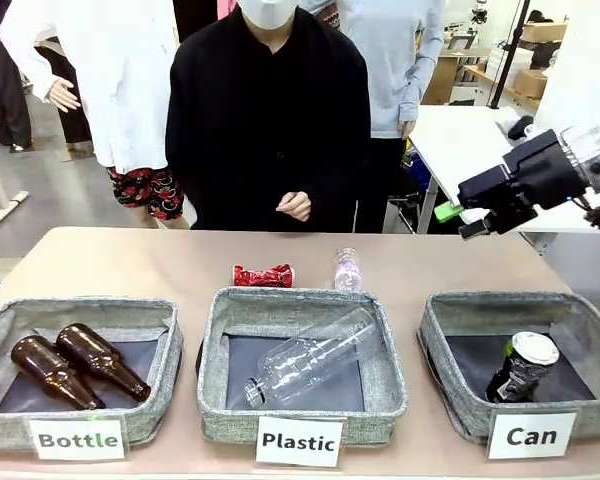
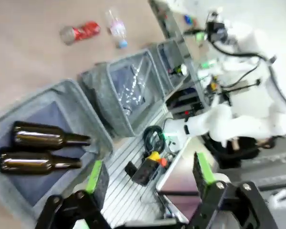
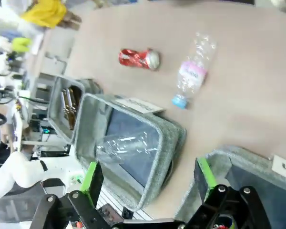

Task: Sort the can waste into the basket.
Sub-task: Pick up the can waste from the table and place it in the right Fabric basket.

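Right gripper (image 1: 456, 220): raised over the right side of the table (image 1: 130, 262), touching nothing. In its wrist view (image 3: 148, 175) the jaws are spread wide with nothing between them. Left gripper (image 2: 148, 172): jaws equally wide and empty, hanging on the robot's side of the Bottle basket (image 2: 93, 124).

Surface: tan tabletop. Three grey fabric baskets stand in a row along the near edge, each with a white label.
- Bottle basket (image 1: 80, 307), left: two brown bottles (image 1: 75, 365) lie side by side inside.
- Plastic basket (image 1: 300, 297), middle: one clear bottle (image 1: 310, 355) lies diagonally inside.
- Can basket (image 1: 500, 300), right: the black can (image 1: 521, 366) with a silver-white top leans tilted on the dark bottom.

The red can (image 1: 263, 276) lies crushed on its side on the bare table, just behind the Plastic basket. A small bottle (image 1: 347, 268) lies near it to the right, apart from it.

Room: a person (image 1: 270, 130) in black stands at the far edge, one hand (image 1: 295, 205) held at the waist. A white side table (image 1: 460, 140) and cardboard boxes (image 1: 535, 70) stand behind on the right.
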`<state>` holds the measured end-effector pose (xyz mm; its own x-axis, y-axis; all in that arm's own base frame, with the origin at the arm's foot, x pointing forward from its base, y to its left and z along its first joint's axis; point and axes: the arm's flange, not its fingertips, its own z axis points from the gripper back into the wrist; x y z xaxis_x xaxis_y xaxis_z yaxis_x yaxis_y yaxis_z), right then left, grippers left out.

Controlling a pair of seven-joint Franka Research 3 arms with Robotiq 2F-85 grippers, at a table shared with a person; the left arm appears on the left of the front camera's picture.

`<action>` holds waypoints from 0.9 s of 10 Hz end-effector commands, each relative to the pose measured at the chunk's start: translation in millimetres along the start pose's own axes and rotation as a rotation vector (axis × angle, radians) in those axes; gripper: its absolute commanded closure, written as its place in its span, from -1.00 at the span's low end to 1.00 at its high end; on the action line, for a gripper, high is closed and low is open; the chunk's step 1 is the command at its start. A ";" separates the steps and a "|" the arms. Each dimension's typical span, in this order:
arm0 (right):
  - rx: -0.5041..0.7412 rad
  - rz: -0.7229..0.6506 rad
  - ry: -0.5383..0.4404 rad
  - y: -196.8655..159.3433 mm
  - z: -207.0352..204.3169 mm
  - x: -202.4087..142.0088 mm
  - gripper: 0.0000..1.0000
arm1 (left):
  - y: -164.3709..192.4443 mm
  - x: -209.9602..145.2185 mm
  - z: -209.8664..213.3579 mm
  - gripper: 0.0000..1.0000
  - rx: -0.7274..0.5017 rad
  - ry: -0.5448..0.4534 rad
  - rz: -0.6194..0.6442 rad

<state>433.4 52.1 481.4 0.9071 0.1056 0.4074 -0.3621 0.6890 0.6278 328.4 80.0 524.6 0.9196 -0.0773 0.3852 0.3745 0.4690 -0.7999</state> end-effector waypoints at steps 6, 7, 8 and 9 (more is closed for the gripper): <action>-0.060 0.380 0.096 56.6 -184.0 82.6 -1.00 | 11.8 -4.7 49.2 -0.83 0.031 -0.084 0.021; 0.020 0.278 0.037 57.3 -153.5 71.7 -1.00 | 11.8 -4.7 49.2 -0.83 0.031 -0.084 0.021; 0.020 0.278 0.037 57.3 -153.5 71.7 -1.00 | 11.8 -4.7 49.2 -0.83 0.031 -0.084 0.021; 0.020 0.278 0.037 57.3 -153.5 71.7 -1.00 | 11.8 -4.7 49.2 -0.83 0.031 -0.084 0.021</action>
<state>520.1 219.4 439.6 0.7676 0.3439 0.5409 -0.6191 0.6165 0.4865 323.4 129.3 535.5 0.9154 0.0162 0.4023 0.3404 0.5024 -0.7948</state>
